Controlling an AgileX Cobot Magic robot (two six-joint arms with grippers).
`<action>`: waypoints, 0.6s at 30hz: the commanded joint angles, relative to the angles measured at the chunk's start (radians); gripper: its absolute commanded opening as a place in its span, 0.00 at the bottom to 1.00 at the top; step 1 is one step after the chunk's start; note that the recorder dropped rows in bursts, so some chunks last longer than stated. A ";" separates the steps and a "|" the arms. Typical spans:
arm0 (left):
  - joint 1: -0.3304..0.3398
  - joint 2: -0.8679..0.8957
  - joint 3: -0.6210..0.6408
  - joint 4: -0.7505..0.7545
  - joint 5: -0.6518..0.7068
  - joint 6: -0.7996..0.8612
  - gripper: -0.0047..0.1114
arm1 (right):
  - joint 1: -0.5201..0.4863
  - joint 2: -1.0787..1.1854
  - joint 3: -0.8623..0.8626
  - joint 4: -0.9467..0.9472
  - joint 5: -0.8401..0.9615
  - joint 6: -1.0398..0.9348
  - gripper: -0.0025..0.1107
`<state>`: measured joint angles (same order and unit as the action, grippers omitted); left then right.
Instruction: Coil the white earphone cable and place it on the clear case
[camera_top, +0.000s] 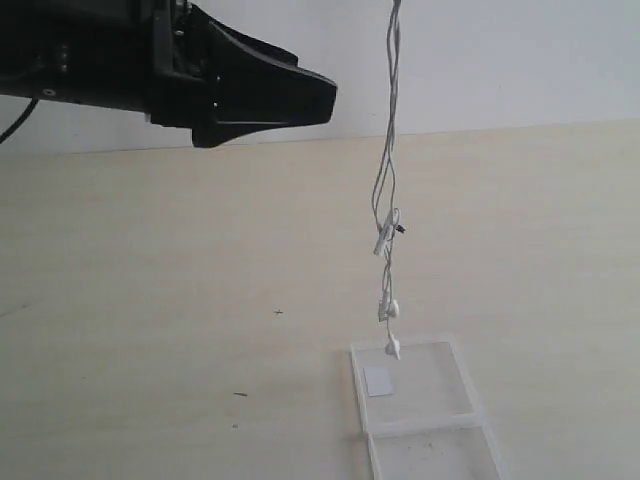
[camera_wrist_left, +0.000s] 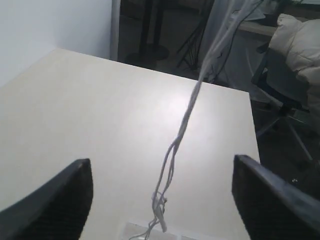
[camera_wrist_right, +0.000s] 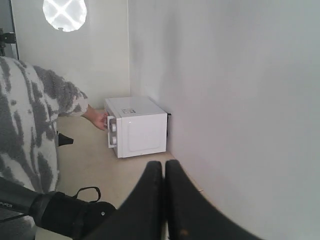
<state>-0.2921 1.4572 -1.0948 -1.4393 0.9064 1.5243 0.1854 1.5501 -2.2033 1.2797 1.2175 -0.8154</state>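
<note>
nearest me in the exterior view lay the clear case (camera_top: 432, 388), opened flat on the table (camera_top: 150, 300), its 2 halves one behind the other and a small white sticker (camera_top: 378, 380) in the farther half. the white earphone cable (camera_top: 386, 150) hung as a twisted strand straight down over that farther half. its lower earbud (camera_top: 393, 347) sat right at the case's far edge, and i could not tell if it touched the plastic. the other earbud (camera_top: 389, 309) dangled just above it, and the inline remote (camera_top: 384, 235) was higher up the strand. the top of the cable ran out of the picture, so what held it was not shown there.

the left arm (camera_top: 200, 80) hovered high at the left, well apart from the cable. on its wrist camera the left pincer (camera_wrist_left: 162, 167) was released, its 2 dark fingers (camera_wrist_left: 60, 200) spread wide with nothing between them, and the cable crossed the view beyond, over the table.

the right pincer (camera_wrist_right: 163, 169) was clenched, its fingers (camera_wrist_right: 145, 205) pressed together. the wire was too thin to make out there, so i could not tell whether it was pinched between them. far beyond, against a white wall (camera_wrist_right: 225, 100), stood a white microwave (camera_wrist_right: 136, 125) with a person's hand (camera_wrist_right: 100, 120) at its door.
</note>
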 joint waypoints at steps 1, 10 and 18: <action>-0.069 0.023 -0.005 -0.107 -0.018 0.120 0.68 | 0.001 0.001 0.003 -0.003 0.004 0.006 0.02; -0.089 0.083 -0.005 -0.250 -0.017 0.147 0.68 | 0.001 0.001 0.003 0.003 0.004 0.006 0.02; -0.096 0.092 -0.005 -0.283 -0.015 0.196 0.68 | 0.001 0.033 0.003 0.031 0.004 0.006 0.02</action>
<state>-0.3814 1.5486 -1.0948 -1.6945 0.8943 1.6923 0.1854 1.5639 -2.2033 1.2987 1.2230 -0.8154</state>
